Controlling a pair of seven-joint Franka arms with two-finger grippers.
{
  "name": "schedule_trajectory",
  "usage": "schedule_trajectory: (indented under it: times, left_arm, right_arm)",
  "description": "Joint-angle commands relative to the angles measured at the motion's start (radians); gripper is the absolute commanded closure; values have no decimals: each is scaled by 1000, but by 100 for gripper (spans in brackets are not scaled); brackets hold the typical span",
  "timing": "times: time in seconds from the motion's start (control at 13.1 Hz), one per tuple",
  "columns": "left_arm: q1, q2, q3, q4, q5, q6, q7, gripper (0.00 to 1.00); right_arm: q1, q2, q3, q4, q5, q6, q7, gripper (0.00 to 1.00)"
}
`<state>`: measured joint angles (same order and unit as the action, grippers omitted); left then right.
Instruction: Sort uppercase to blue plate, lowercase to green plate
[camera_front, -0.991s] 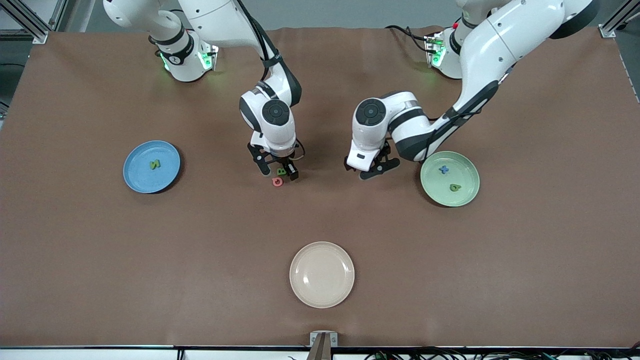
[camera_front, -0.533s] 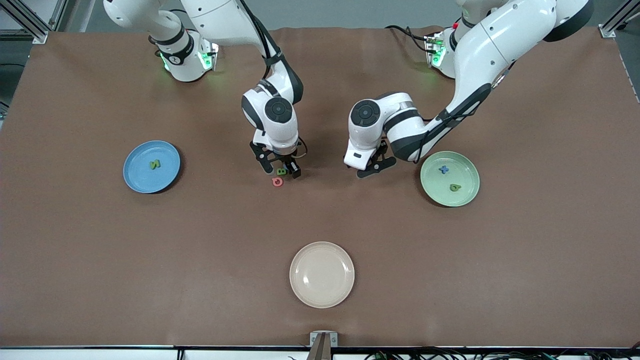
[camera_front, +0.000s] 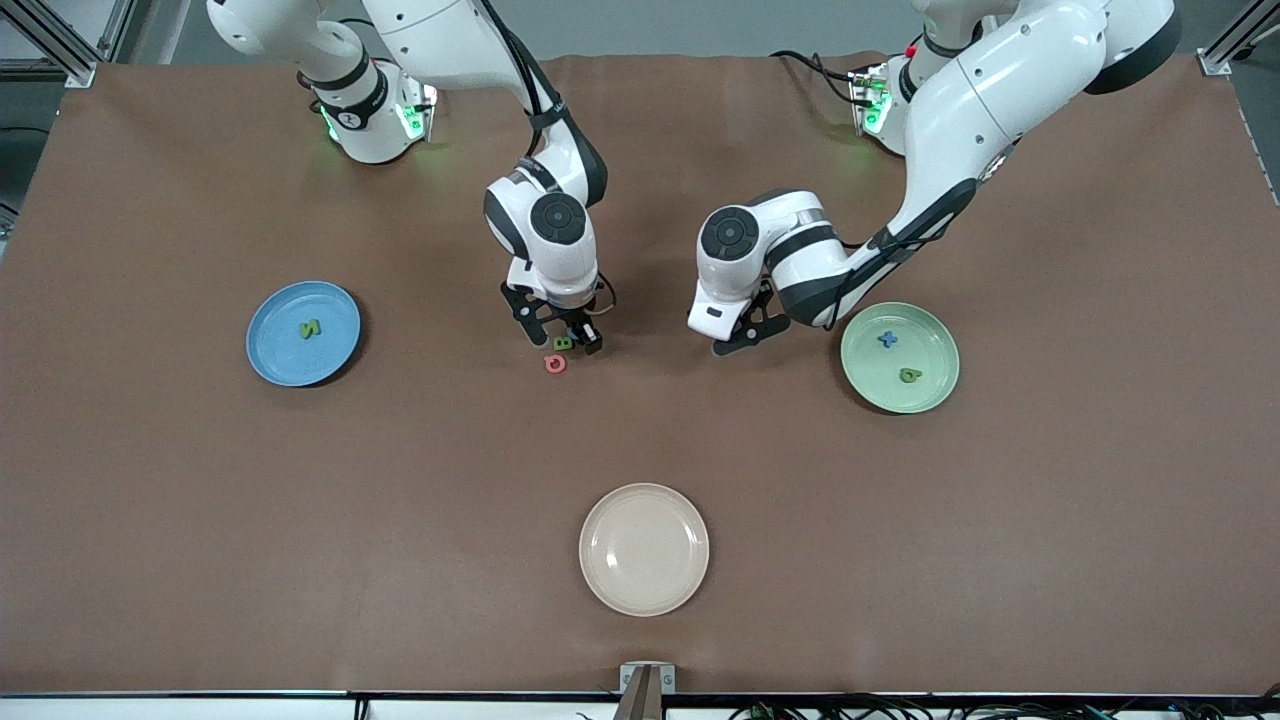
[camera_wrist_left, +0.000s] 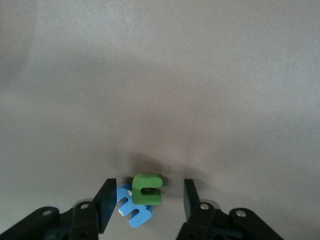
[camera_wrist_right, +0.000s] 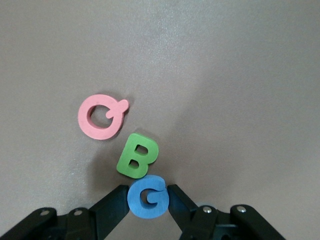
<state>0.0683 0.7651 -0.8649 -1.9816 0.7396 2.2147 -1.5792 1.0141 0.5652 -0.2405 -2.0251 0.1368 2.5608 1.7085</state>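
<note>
Gripping the blue G (camera_wrist_right: 147, 197), the right gripper (camera_wrist_right: 147, 200) sits low at mid-table, both fingers pressed against the letter's sides. Green B (camera_wrist_right: 136, 156) lies just ahead of its fingertips, touching the G; pink Q (camera_wrist_right: 101, 116) is a bit farther out, close to the B.

Left gripper (camera_wrist_left: 146, 202) is down on the cloth toward the green plate (camera_front: 935, 390), jaws partly open around a green u-shaped letter (camera_wrist_left: 147, 189) lying over a blue e-like letter (camera_wrist_left: 133, 210). One finger (camera_wrist_left: 106, 202) is against the blue piece; the other stands clear of the green one.

Blue plate (camera_front: 275, 355) holds a green N (camera_front: 310, 327). Green plate holds a blue x (camera_front: 887, 339) and a green tailed letter (camera_front: 909, 375). Cream plate (camera_front: 644, 549) sits near the table edge.
</note>
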Motion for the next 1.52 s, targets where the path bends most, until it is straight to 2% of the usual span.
schedule_trajectory:
  times: [0.0, 0.23, 0.46, 0.61, 0.76, 0.91, 1.14, 1.3, 1.45]
  left_arm:
    - [-1, 0, -2, -8, -12, -9, -2, 43]
    - [1, -1, -2, -5, -12, -9, -2, 58]
    - [2, -1, -2, -5, -12, -9, -2, 74]
    - [11, -7, -3, -3, -14, -9, -4, 77]
    - [24, -19, -5, 1, -14, -10, -1, 78]
    - [48, -42, -11, 3, -17, -12, 4, 79]
    - [184, -47, -133, 3, -20, -56, 24, 79]
    - [308, -46, -231, 1, -20, -128, 82, 79]
    - [410, -46, -299, -5, -20, -193, 152, 79]
  right_arm:
    - [-3, -4, -2, -11, 0, -7, -15, 98]
    - [-14, -36, -5, -11, 0, -25, -39, 100]
    - [-49, -106, -5, -11, 1, -143, -110, 100]
    - [-74, -161, -6, -27, -2, -215, -182, 100]
    - [-115, -264, -19, -130, -11, -214, -306, 100]
    - [-156, -377, -60, -246, -46, -212, -436, 100]
    - [-299, -471, -79, -352, -110, -217, -599, 100]
    - [-423, -496, -79, -398, -158, -217, -726, 100]
    - [-563, -508, -77, -426, -160, -206, -882, 100]
